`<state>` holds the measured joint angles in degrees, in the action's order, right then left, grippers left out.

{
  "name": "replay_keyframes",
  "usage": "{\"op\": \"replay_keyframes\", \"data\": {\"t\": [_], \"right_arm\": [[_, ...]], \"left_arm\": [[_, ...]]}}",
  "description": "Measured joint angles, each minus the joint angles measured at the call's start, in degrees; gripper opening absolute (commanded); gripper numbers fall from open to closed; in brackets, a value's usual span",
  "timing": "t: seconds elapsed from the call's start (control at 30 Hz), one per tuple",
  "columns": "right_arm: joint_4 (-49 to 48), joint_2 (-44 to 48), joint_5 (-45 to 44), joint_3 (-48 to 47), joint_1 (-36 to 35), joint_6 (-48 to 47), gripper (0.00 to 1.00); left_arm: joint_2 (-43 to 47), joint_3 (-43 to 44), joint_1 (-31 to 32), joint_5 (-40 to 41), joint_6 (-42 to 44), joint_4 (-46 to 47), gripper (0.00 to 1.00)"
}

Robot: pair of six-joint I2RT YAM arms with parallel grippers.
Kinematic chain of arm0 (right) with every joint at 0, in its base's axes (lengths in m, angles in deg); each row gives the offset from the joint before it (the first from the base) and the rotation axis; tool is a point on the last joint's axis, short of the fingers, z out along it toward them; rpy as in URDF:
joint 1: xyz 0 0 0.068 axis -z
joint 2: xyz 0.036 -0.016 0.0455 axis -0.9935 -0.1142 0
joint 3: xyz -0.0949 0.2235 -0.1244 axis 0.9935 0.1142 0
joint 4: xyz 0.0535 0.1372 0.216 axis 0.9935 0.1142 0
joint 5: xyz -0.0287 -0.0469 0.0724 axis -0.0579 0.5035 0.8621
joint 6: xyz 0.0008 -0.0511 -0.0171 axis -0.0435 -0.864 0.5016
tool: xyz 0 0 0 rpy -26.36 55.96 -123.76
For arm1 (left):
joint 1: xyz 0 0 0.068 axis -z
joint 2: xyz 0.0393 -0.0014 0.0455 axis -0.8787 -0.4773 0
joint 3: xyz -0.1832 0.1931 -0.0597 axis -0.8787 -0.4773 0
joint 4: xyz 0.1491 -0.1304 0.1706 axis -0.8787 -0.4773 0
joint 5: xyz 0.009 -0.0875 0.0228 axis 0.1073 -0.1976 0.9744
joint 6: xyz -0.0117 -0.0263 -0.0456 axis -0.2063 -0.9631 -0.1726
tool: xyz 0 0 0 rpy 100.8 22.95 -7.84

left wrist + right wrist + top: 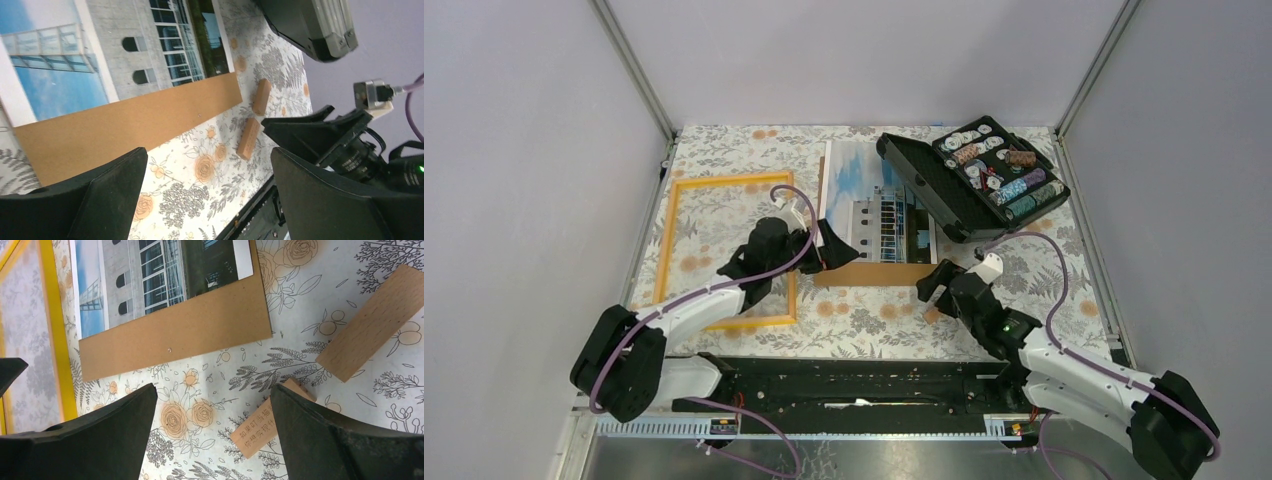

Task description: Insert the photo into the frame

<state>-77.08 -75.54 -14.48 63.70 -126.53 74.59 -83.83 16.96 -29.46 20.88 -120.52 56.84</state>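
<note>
Large paper photo (pixel 864 200) of a white building under blue sky: face up on a brown backing board (pixel 874 273), beside the empty orange-yellow rectangular frame (pixel 724 178); best pinched by a free edge, paper only. Left gripper (pixel 209 155), right gripper (pixel 214 390): jaws apart, empty. Open black case (pixel 919 185): rows of chips (pixel 1014 185).

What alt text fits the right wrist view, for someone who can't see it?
The photo of a white building lies face up on a brown board that sticks out below it. A yellow frame runs down the left edge, two wooden blocks lie at right, and the open, empty right gripper fills the bottom.
</note>
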Motion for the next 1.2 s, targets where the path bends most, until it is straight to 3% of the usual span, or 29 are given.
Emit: {"op": "replay_keyframes", "data": {"t": [0.07, 0.13, 0.33, 0.8, 1.03, 1.2], "right_arm": [[-0.2, -0.1, -0.4, -0.2, 0.3, 0.1, 0.75], [-0.6, -2.3, 0.0, -0.8, 0.4, -0.8, 0.72], [-2.4, -11.9, 4.0, -5.6, 0.5, -5.8, 0.74], [-2.4, -5.8, 8.1, -6.0, 0.5, -11.3, 0.81], [2.6, -6.9, -0.7, -7.9, 1.3, -8.0, 0.91], [-3.1, -3.2, -3.5, -3.9, 3.5, -5.4, 0.89]], "left_arm": [[-0.7, 0.4, -0.8, 0.4, 0.1, -0.5, 0.99], [-1.7, 1.5, -2.4, 1.4, 0.1, -0.4, 0.99], [-9.2, 10.5, -8.9, 7.6, 1.4, 3.0, 0.99], [-46.2, 46.1, -10.8, 24.0, 7.1, 7.3, 0.97], [-47.6, 43.3, -10.1, 20.8, 4.4, 6.9, 0.98], [-43.5, 34.1, -8.9, 18.4, 2.5, 5.9, 0.98]]}}
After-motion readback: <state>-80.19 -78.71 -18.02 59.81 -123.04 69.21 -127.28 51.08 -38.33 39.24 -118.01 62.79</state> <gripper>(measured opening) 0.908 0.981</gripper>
